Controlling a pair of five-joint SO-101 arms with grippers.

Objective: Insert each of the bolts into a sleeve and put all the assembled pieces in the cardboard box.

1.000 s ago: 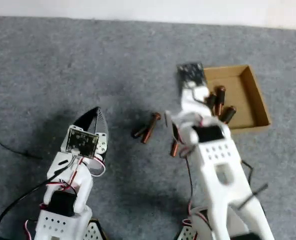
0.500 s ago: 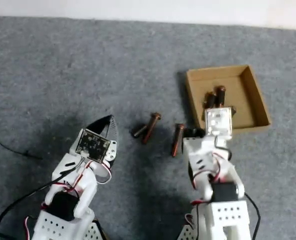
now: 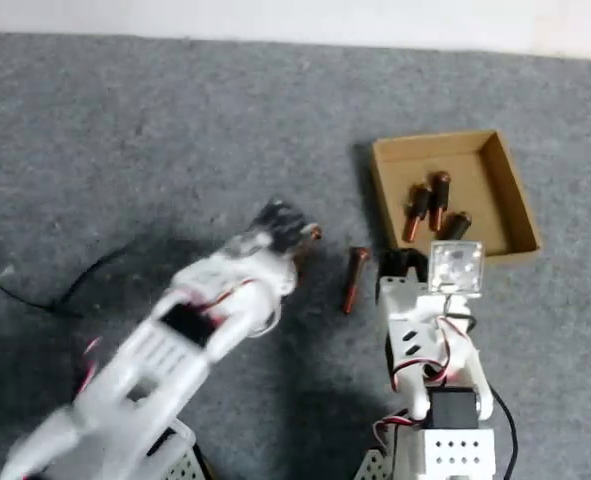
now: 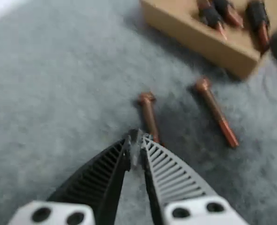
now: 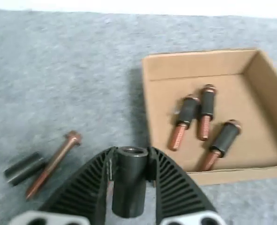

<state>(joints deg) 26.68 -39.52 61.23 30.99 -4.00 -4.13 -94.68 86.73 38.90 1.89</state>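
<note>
Grey felt covers the table, and the right wrist view shows what the high view barely does: the right gripper (image 5: 130, 152) clamped on a black sleeve (image 5: 128, 187) near the cardboard box (image 5: 199, 65) holding three assembled pieces (image 5: 206, 105), while the left gripper (image 4: 137, 145), fingers together, noses a loose bolt (image 4: 148, 112).

You are at what looks like a robotics lab bench: a tabletop (image 3: 125, 120) covered in grey felt-like matting, a pale wall (image 3: 275, 15) behind it, a white left arm (image 3: 205, 310) and right arm (image 3: 430, 330) with exposed wiring (image 3: 407, 368), and a loose black cable (image 3: 35, 300).
</note>
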